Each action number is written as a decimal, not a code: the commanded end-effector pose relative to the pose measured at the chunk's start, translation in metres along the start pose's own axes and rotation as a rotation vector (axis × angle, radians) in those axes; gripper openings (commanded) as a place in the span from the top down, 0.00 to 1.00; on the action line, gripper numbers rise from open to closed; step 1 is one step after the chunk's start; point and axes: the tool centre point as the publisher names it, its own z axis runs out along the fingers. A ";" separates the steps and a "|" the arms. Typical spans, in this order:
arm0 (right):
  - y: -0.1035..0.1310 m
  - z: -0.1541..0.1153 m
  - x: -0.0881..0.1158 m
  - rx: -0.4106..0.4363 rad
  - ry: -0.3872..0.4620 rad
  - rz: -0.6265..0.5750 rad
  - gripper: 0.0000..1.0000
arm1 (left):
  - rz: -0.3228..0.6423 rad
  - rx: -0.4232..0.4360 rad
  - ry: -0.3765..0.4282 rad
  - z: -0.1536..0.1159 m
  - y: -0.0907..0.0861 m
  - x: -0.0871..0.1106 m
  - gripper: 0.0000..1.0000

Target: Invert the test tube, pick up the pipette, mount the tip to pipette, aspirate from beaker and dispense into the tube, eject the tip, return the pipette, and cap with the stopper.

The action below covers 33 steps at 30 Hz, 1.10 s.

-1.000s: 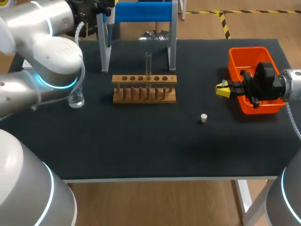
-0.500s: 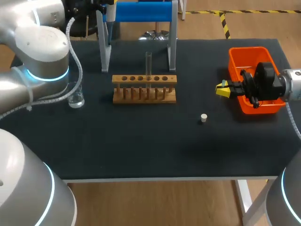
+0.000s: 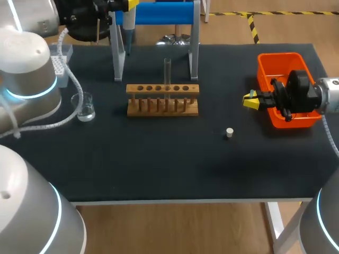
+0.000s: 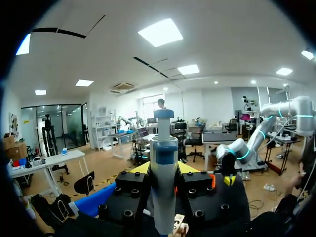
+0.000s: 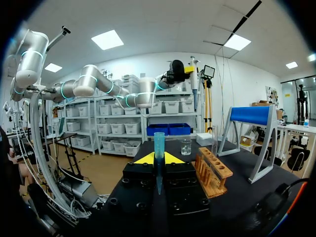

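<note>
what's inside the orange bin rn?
The orange bin shows only bare orange floor at its far end and near corner. The right arm hangs over the middle, so anything beneath it is hidden. Its hand sticks out past the bin's wall.

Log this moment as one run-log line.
left hand: shut on pipette | right hand: shut on tip beside orange bin | test tube: upright in rack | stopper: loose on table | beaker: on table

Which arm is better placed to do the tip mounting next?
Probably left: the left tool grips the pipette and can carry it over; the right tool holds the blue tip beside the orange bin.
</note>
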 end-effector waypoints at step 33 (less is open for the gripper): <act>0.000 0.000 0.001 0.002 -0.002 0.000 1.00 | -0.024 0.110 0.105 0.047 -0.038 0.101 1.00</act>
